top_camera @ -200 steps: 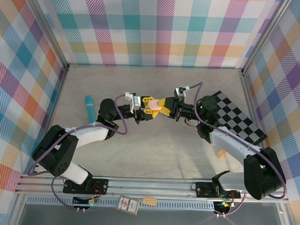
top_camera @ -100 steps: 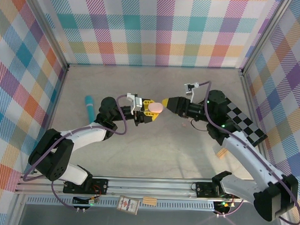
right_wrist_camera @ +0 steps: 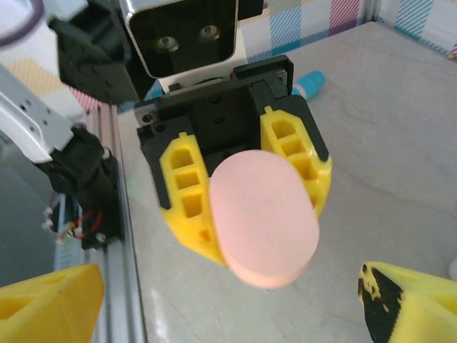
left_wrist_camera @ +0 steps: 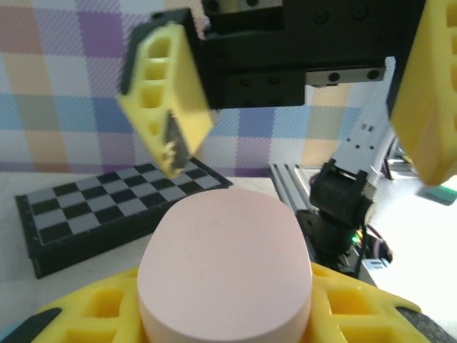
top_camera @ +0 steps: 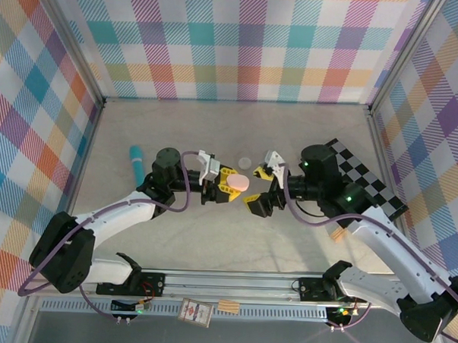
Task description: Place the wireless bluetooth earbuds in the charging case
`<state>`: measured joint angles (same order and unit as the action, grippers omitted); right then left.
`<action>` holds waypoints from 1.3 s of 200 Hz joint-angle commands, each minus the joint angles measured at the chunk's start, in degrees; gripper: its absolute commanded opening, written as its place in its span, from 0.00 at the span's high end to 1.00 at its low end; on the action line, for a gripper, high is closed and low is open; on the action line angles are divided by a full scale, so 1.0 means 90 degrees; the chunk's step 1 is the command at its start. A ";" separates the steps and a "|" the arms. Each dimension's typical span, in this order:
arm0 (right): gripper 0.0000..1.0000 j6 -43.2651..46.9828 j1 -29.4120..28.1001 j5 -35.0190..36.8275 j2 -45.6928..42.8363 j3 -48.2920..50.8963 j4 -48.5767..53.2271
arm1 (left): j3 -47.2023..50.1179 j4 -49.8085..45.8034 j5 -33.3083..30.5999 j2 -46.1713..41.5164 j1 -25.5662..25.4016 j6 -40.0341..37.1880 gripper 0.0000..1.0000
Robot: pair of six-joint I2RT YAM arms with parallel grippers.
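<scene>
Pinching pink case: your left gripper. Spread wide: your right gripper. Case likely light, slick; take free end.

Top: I'm looking down on my bench from overhead, behind me.
Wrists: they're facing each other closely, both seeing the pink case.

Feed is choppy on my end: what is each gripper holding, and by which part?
Left gripper grips the pink oval case by its long sides, at one end. Right gripper is open, holding nothing.
</scene>
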<state>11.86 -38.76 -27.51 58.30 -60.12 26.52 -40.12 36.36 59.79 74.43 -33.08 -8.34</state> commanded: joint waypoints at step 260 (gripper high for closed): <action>0.24 0.0598 -0.0099 0.0930 0.0188 -0.0186 -0.0729 | -0.0313 -0.1354 0.0429 -0.0722 -0.0309 -0.0709 0.67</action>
<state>14.72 -40.03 -14.39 59.42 -61.52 19.92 -40.77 22.59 60.27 69.60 -35.07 -13.37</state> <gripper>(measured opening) 0.768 0.373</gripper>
